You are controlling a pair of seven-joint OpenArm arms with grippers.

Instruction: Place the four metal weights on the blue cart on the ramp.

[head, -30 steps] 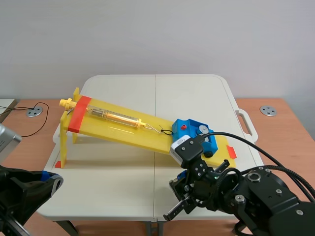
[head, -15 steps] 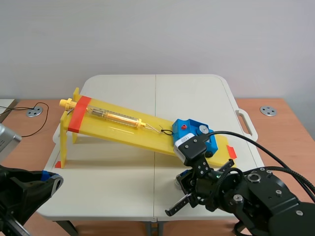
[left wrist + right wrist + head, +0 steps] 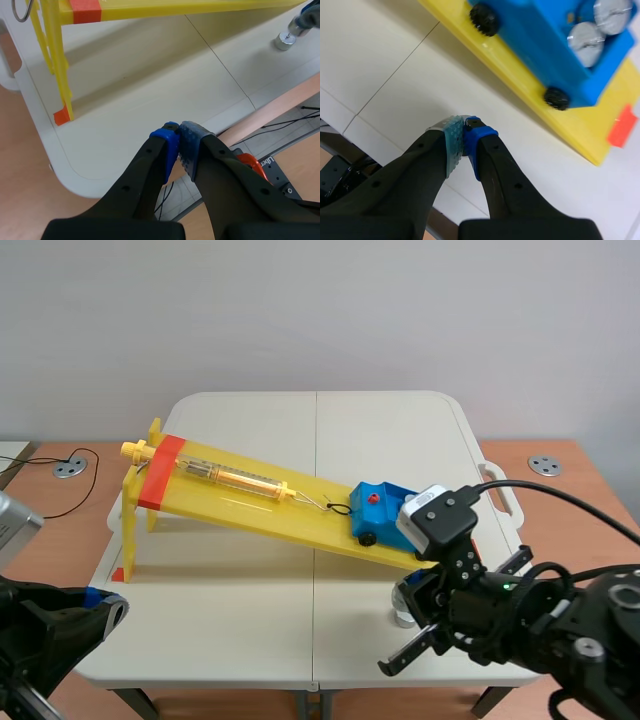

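Note:
The blue cart [image 3: 375, 508] sits low on the yellow ramp [image 3: 250, 495]; my right arm's wrist hides its right end in the scene view. In the right wrist view the cart [image 3: 540, 37] lies ahead of my right gripper [image 3: 464, 131], with two metal weights [image 3: 587, 36] in its tray. That gripper is shut on nothing, over bare table below the ramp's edge. One metal weight [image 3: 405, 615] stands on the table beside the right gripper [image 3: 392, 664]; the left wrist view shows this weight [image 3: 285, 41] far ahead. My left gripper [image 3: 178, 136] is shut and empty near the table's front left corner.
A spring scale [image 3: 235, 478] lies on the ramp, hooked to the cart by a string. The ramp's legs [image 3: 57, 75] stand at the table's left. The white folding table [image 3: 250, 620] has a handle [image 3: 500, 490] on its right side. A wooden desk surrounds it.
My right arm has swung to the right along the table's front, and the weight on the table has come into sight beside it. The left arm has stayed put.

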